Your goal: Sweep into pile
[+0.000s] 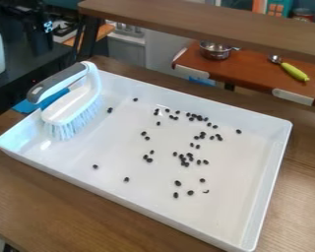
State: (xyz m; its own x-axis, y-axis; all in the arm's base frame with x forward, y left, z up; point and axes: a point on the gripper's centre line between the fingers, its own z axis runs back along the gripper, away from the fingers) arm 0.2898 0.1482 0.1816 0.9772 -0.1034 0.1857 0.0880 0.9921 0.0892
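Small black bean-like pieces [202, 137] lie scattered over the white tray [270, 162], mostly in its middle and right half. Some form loose clusters, and single ones lie near the left and the front. The brush [77, 101], white with light bristles and a grey-topped handle, rests at the tray's left end with its bristles down. Its handle rises toward the back left corner.
Around the tray is a brown wooden table [75, 206]. Behind it runs a raised wooden shelf [206, 22]. Beyond, a red-brown board holds a metal pot [215, 50] and a green-handled utensil [294, 71]. Dark equipment [36, 32] stands at the upper left.
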